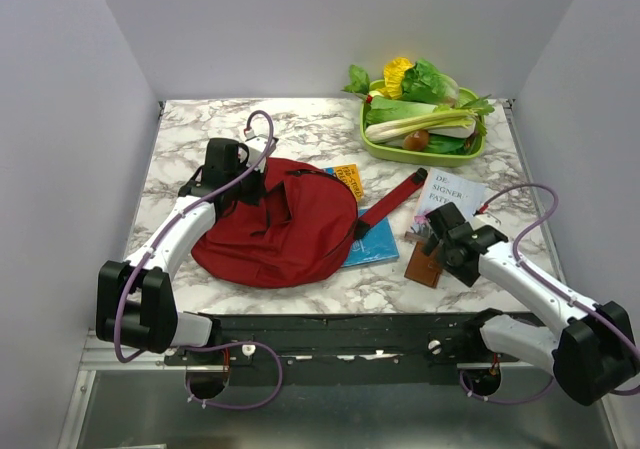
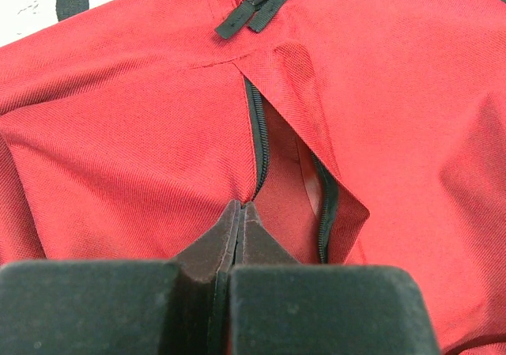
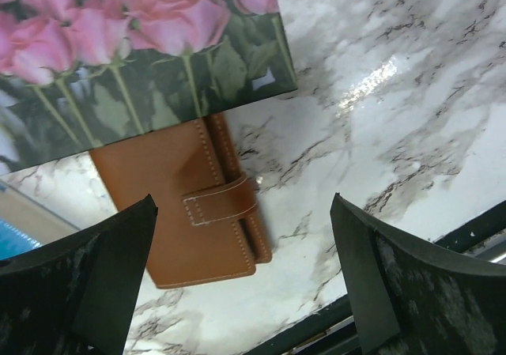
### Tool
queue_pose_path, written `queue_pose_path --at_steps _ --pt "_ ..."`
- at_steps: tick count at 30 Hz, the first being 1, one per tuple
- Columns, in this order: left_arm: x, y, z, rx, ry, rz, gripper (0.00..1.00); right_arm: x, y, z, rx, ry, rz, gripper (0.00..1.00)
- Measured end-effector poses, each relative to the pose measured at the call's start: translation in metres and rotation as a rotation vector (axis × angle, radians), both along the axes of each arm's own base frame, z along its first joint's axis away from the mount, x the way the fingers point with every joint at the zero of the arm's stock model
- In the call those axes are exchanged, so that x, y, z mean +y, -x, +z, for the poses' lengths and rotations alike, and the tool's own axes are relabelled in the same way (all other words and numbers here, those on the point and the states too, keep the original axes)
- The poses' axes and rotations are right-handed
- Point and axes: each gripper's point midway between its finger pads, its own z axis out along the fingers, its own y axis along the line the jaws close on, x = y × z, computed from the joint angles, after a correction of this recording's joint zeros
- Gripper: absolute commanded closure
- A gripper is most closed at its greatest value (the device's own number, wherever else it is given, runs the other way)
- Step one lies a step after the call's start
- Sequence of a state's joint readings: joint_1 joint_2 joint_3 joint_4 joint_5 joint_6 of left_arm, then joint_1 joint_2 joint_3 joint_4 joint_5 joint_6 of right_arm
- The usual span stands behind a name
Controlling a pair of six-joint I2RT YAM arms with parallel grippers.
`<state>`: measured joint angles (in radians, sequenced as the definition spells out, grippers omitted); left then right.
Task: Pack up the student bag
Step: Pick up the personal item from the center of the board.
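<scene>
My right gripper (image 3: 243, 213) hangs with fingers spread wide over the brown wallet (image 3: 178, 181). The wallet lies right of the student bag (image 1: 285, 224), its far end under the rose-covered book (image 3: 134, 62) and its long axis crosswise to the line between my fingers. My left gripper (image 2: 241, 213) is pressed together on the bag's red fabric by the zip opening (image 2: 257, 134) at its far-left edge, so the bag sits under that arm, off to the left of my right one.
</scene>
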<state>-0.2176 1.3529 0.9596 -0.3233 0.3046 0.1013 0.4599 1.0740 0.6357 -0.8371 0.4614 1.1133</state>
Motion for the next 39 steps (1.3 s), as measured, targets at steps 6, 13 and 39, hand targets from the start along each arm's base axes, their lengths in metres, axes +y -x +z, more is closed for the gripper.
queue_pose_path --at_steps 6,13,39 --pt "0.0 0.0 0.002 0.0 0.0 -0.001 1.0 -0.005 0.002 -0.018 0.006 -0.003 0.007 0.0" --pt "0.0 0.001 0.002 0.005 0.001 -0.002 1.0 0.007 -0.007 -0.032 -0.045 -0.059 0.048 0.0" --pt "-0.001 0.0 0.004 0.004 0.005 -0.003 1.0 0.062 -0.042 -0.026 -0.249 -0.334 0.175 0.49"
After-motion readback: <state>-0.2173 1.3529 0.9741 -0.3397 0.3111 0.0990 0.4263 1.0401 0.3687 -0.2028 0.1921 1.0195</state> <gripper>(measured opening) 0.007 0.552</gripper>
